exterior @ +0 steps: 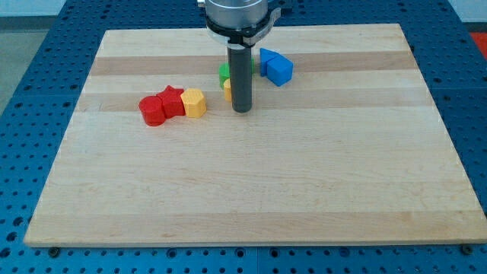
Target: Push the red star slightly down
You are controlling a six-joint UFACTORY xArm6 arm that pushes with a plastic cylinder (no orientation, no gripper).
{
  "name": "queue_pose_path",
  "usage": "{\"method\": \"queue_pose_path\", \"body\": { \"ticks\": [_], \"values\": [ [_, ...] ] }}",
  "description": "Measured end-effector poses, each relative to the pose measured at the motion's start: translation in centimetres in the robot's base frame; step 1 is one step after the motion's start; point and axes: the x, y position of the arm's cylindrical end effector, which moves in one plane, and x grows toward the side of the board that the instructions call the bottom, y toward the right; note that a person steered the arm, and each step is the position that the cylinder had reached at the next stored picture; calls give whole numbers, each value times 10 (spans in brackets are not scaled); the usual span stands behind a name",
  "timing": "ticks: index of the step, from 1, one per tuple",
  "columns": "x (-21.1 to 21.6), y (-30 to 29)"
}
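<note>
The red star (173, 100) lies on the wooden board (251, 190) left of centre, between a red round block (153, 111) on its left and a yellow hexagon block (195, 103) on its right; the three touch in a row. My tip (242, 111) rests on the board to the right of the yellow hexagon, apart from it by a gap. The rod hides most of a green block (224, 73) and a yellow block (227, 89) behind it.
Two blue blocks sit just right of the rod near the view's top: a small one (268, 55) and a larger one (279, 70). The board lies on a blue perforated table (30, 91).
</note>
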Motion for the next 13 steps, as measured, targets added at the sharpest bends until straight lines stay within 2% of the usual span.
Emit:
{"method": "queue_pose_path", "body": {
  "ticks": [2,3,5,8,10,13],
  "values": [
    [-9,0],
    [6,2],
    [73,-4],
    [83,-99],
    [64,-159],
    [-10,-182]
  ]
}}
